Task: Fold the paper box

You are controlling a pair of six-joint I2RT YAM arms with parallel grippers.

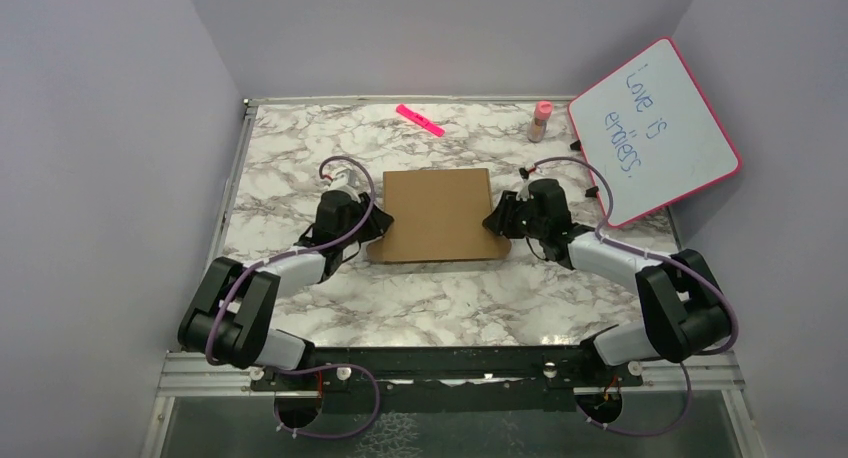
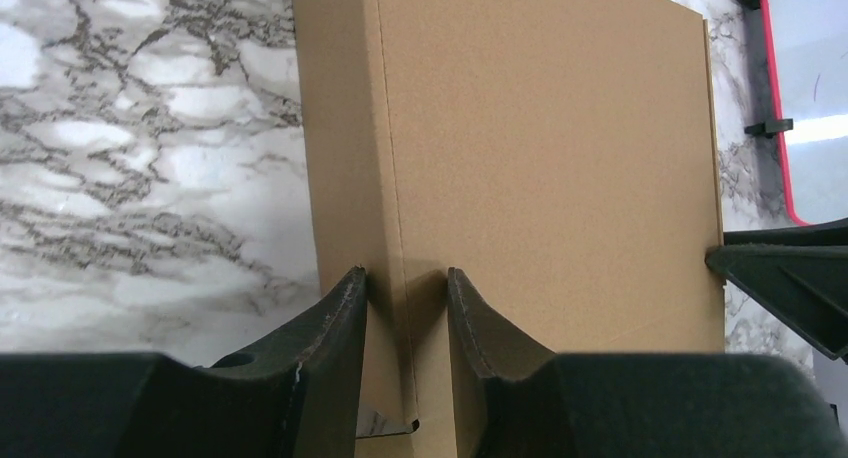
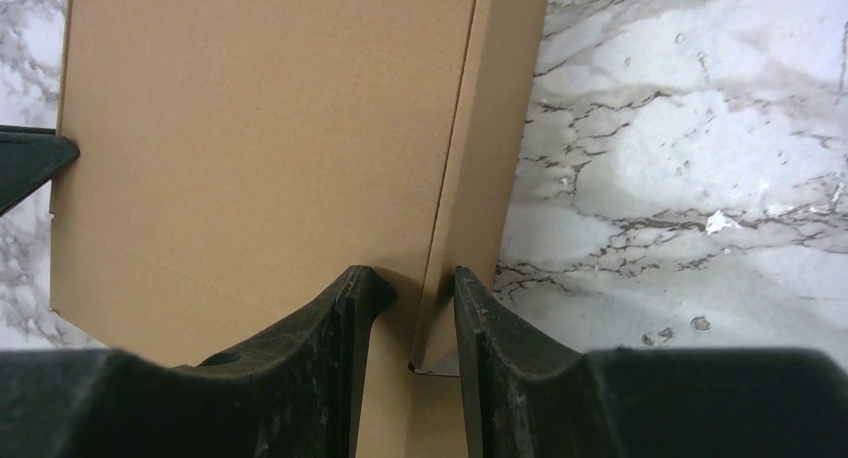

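- One white-and-grey marble-patterned table [image 1: 300, 158] carries everything. The plain brown cardboard paper box [image 1: 437, 213] lies mid-table between the arms, already a shallow rectangle.
- Two grips: the black left gripper [image 2: 405, 288], partly closed, pinches the box's left edge along its crease, near the front corner. The black right gripper [image 3: 408, 283] pinches the right edge likewise.
- Step, as I judge it: firming up the side walls. The next move calls for opening the left gripper to let go of the thin cardboard.

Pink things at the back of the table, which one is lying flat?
The bright pink strip near the far edge, left of the others. The pink-capped bottle stands upright and the pink-framed whiteboard is tilted up.
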